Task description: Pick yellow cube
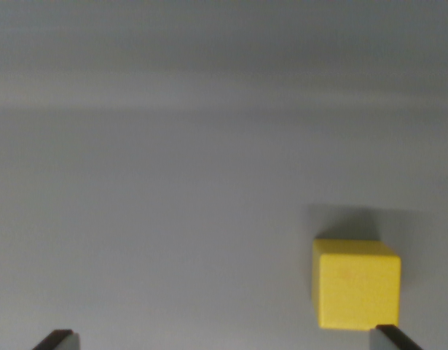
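Yellow cube — unmarked — beside right jaw

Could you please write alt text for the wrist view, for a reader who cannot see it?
A yellow cube sits on a plain grey surface at the wrist view's lower right, just above the right-hand dark fingertip. The open gripper shows only its two fingertips at the bottom edge, wide apart, holding nothing.

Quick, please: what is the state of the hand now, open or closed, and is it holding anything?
Hand: open, holding nothing; the yellow cube sits beside its fingertip on the wrist view's right.
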`<state>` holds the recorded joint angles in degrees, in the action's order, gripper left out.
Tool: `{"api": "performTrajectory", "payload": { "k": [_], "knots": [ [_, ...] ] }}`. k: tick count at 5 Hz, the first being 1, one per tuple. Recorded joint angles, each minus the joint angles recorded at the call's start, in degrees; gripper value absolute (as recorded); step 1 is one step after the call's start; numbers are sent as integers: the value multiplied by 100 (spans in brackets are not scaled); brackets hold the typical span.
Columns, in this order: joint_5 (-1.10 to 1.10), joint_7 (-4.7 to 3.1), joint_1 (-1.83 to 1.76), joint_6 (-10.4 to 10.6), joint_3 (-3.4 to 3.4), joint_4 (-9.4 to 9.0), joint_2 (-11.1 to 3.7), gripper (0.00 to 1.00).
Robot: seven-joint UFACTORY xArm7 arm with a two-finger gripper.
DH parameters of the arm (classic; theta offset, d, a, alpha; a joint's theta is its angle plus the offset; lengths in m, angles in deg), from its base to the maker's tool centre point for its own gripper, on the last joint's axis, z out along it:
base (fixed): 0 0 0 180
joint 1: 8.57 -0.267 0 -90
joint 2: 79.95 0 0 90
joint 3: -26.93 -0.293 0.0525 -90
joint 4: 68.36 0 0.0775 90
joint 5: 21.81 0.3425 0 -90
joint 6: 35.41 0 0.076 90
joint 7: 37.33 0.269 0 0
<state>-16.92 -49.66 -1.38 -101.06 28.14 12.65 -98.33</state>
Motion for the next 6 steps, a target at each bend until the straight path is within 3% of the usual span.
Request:
{"api": "performTrajectory", "payload": {
  "k": [1,2,3,4,5,6],
  "knots": [
    [0,0,0,0,0,0,0,0],
    [34,-151,75,266,31,-113,-180,0],
    [34,-151,75,266,31,-113,-180,0],
    [68,-297,148,524,60,-222,-355,0],
    [68,-297,148,524,60,-222,-355,0],
    [99,-436,218,770,88,-326,-522,0]
  ]
}}
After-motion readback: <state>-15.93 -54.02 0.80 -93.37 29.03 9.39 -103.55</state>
